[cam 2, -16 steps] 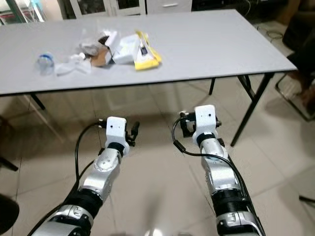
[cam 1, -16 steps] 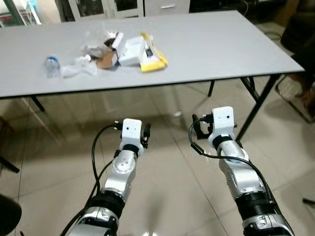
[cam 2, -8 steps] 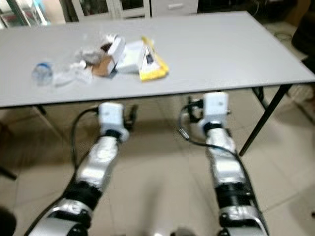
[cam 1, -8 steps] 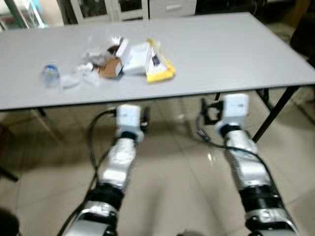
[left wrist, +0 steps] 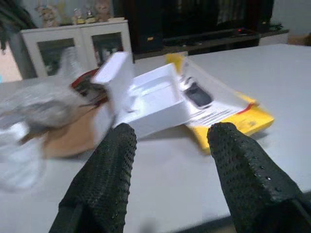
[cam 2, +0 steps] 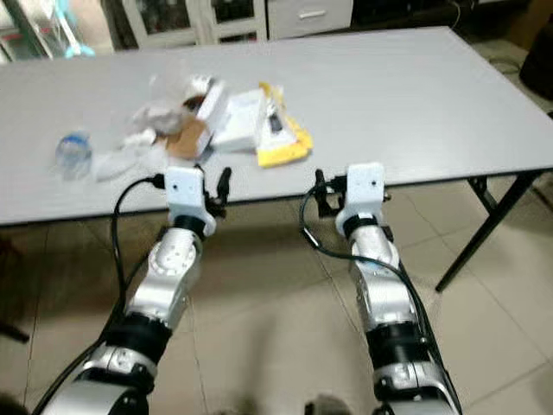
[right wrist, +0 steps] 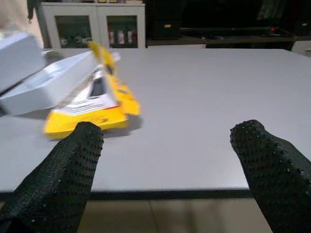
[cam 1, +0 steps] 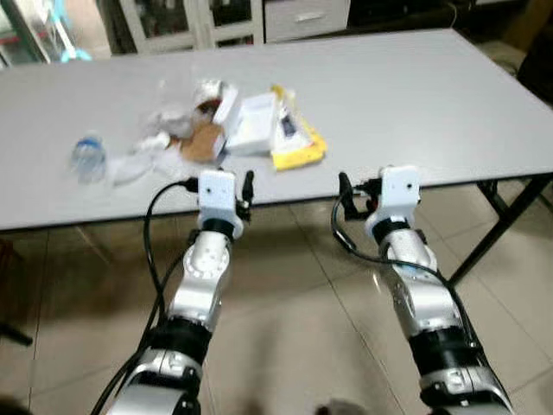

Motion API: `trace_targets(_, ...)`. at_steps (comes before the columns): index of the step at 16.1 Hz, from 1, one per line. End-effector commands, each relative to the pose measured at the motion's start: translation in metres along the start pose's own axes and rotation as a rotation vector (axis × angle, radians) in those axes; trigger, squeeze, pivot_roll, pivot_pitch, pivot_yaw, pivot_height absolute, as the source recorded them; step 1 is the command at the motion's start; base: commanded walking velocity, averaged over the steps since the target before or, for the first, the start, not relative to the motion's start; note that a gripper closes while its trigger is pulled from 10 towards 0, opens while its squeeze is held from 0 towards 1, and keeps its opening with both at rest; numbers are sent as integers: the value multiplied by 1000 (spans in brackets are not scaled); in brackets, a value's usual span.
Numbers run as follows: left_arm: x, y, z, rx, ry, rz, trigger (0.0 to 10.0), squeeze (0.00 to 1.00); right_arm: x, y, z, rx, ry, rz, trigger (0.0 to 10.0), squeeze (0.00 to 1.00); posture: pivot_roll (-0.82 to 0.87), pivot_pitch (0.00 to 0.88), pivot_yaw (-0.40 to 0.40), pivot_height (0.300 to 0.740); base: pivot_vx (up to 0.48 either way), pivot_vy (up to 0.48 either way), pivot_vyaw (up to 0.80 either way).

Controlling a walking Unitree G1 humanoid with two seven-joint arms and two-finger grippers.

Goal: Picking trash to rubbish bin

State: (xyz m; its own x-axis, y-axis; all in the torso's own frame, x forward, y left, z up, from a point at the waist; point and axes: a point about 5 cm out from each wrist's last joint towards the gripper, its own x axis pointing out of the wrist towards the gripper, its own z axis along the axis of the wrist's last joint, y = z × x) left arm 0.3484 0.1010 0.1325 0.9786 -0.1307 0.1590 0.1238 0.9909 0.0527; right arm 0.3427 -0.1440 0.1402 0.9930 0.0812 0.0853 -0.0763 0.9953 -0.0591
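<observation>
A heap of trash lies on the left half of the grey table (cam 1: pixel 432 95): a yellow packet (cam 1: pixel 298 145), an open white box (cam 1: pixel 255 121), brown cardboard (cam 1: pixel 204 143), crumpled clear wrappers (cam 1: pixel 173 117) and a small plastic bottle (cam 1: pixel 88 157). My left gripper (left wrist: pixel 172 131) is open at the table's front edge, just short of the white box (left wrist: pixel 150 99) and cardboard. My right gripper (right wrist: pixel 170 128) is open too, level with the same edge, with the yellow packet (right wrist: pixel 90 109) ahead and to its left. Neither holds anything.
The table's right half (cam 2: pixel 415 78) is bare. Black table legs (cam 1: pixel 497 216) slant down at the right over a tiled floor (cam 1: pixel 294 311). Glass-door cabinets (cam 1: pixel 173 17) stand behind the table. Something dark (cam 1: pixel 537 60) sits at the far right.
I have come closer to the table. Both arms have moved forward to the table's front edge. The trash has not moved.
</observation>
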Motion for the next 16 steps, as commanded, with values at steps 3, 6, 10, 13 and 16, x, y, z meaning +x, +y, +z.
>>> trace_targets(3,0,-5,3,10,-8,-25,10000,0,0,-1,5,0,-27,-8,10000,0,-68,73,39,740,480,0,0)
trace_targets(6,1,-6,5,15,-9,-32,10000,0,0,-1,5,0,-25,-7,10000,0,-67,77,37,740,480,0,0)
trace_targets(10,1,-6,5,21,-7,-32,10000,0,0,0,3,4,-21,-5,10000,0,-60,86,34,740,480,0,0)
trace_targets(13,2,-4,5,28,-8,-29,10000,0,0,1,3,5,-17,-2,10000,0,-60,87,36,740,452,0,0)
trace_targets(16,2,-8,6,48,-10,-46,10000,0,0,0,2,5,-13,-5,10000,0,-62,86,37,740,100,0,0)
